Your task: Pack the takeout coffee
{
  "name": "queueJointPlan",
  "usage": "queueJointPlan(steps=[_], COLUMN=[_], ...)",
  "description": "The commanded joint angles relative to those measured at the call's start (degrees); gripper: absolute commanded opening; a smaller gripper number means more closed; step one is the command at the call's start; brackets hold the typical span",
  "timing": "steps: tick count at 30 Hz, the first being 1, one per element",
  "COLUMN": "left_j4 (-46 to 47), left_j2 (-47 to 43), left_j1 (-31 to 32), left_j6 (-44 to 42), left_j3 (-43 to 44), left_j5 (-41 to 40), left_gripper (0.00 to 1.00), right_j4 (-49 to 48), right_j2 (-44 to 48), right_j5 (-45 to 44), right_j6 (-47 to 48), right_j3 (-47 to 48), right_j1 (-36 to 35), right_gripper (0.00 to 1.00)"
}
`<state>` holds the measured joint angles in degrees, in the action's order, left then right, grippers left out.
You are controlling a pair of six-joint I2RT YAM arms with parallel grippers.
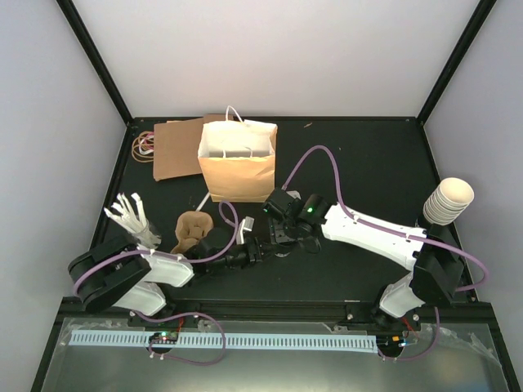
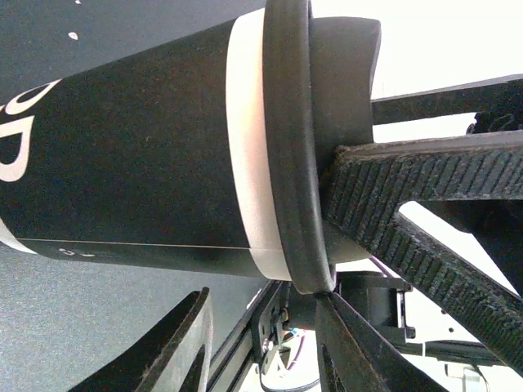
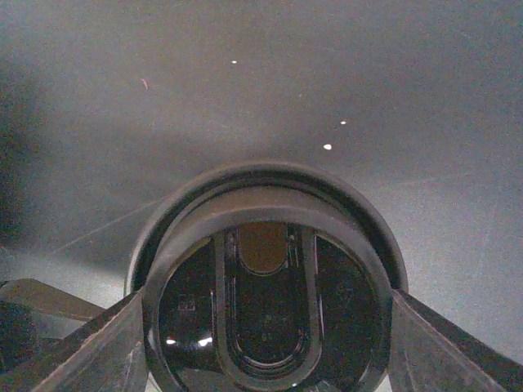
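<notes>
One takeout coffee cup (image 2: 139,147), dark with a white band and a round black lid (image 3: 265,286), is between both grippers at the table's middle. My right gripper (image 3: 265,327) is shut on the lid from above, one finger on each side. Its ribbed fingers (image 2: 425,175) show in the left wrist view, pinching the lid. My left gripper (image 2: 265,306) is open just below the cup, its right finger touching the lid rim. In the top view the cup is hidden under the two grippers, left (image 1: 261,247) and right (image 1: 282,231). No other lidded cup shows.
A white and kraft paper bag (image 1: 237,159) stands open at the back. Beside it lie a brown cardboard sheet (image 1: 174,147) and rubber bands (image 1: 145,144). A brown pulp tray (image 1: 192,230) and white cutlery (image 1: 133,216) lie at left. Stacked cream cups (image 1: 448,200) sit at right.
</notes>
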<state>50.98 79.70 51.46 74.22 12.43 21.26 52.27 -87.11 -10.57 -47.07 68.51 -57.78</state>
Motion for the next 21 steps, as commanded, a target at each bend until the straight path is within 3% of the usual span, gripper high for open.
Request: queueJointPlan(steps=[1, 10, 13, 21], left_j4=[10.3, 12.2, 8.7, -5.5], left_j2=[1.3, 2.0, 2.2, 1.2], left_j1=[0.2, 0.1, 0.1, 0.1], left_j6=[1.0, 1.6, 1.8, 2.2], left_j3=[-0.2, -0.4, 0.6, 2.0], left_j5=[-1.2, -2.9, -3.3, -5.7], left_gripper=[0.38, 0.40, 0.39, 0.21], right_j4=[2.1, 1.2, 1.1, 1.0], right_j2=[-1.6, -1.5, -1.5, -1.5], right_j5=[3.9, 4.7, 4.7, 4.5], right_j6=[-1.6, -1.7, -1.7, -1.6], right_j3=[-0.7, -1.3, -1.4, -1.4], right_j1=[-0.8, -0.8, -0.8, -0.8], right_gripper=[0.66, 0.66, 0.65, 0.66])
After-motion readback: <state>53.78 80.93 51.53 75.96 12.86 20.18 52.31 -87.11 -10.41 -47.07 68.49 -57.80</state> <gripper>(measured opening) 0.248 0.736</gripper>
